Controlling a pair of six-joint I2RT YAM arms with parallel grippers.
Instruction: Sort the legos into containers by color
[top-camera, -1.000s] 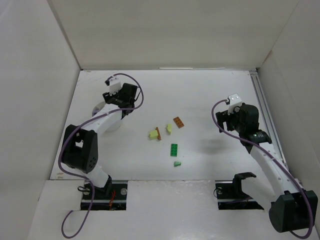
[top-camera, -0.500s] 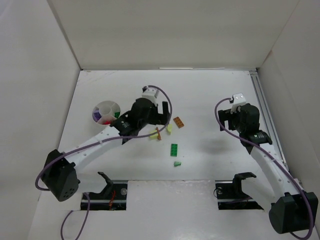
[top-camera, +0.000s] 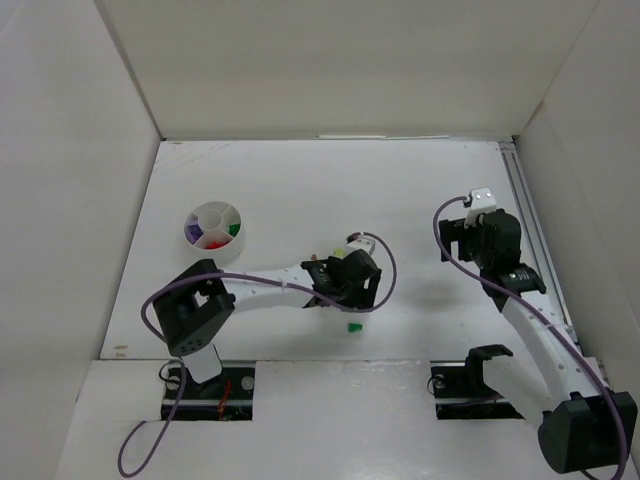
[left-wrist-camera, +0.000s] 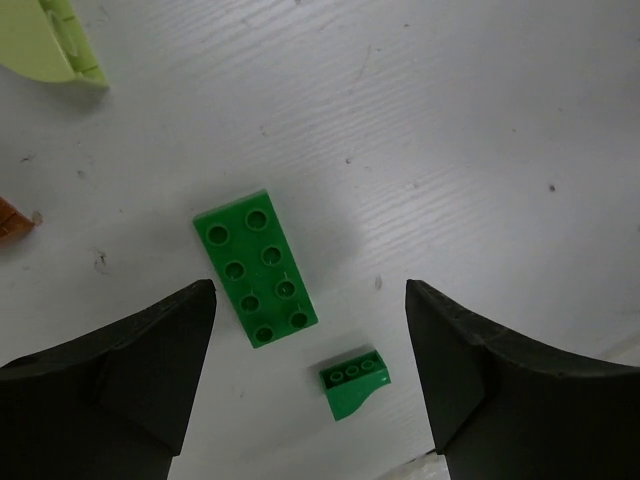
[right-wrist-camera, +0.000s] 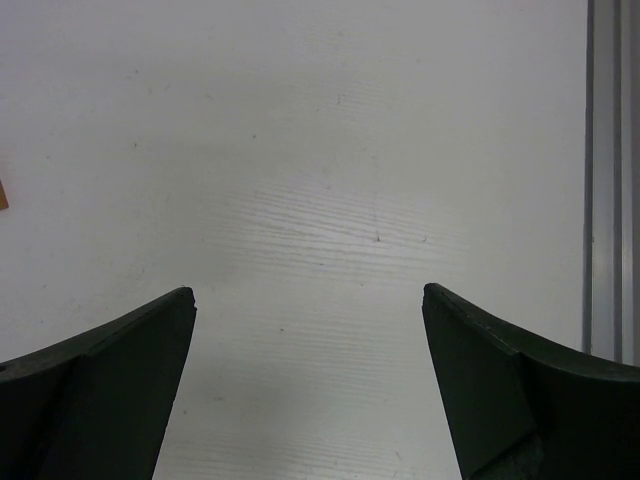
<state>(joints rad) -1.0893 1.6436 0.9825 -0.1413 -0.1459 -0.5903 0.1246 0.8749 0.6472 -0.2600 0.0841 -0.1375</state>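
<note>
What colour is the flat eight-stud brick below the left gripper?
The brick is bright green, clearest in the left wrist view.

Here we have a bright green brick (left-wrist-camera: 255, 267), eight round studs in two rows. Just below it we see a smaller green piece (left-wrist-camera: 352, 382), same shade, three studs. We catch a pale yellow-green brick (left-wrist-camera: 50, 40) in the top corner and a sliver of orange-brown brick (left-wrist-camera: 8, 220) at the left edge. The table (left-wrist-camera: 480, 150) is white, faintly grained, with dark specks. The fingers (left-wrist-camera: 110, 390) are near-black. From above, we spot the white cup (top-camera: 215, 252) showing purple, red and green inside, and the cables (top-camera: 437, 232) are purple.
</note>
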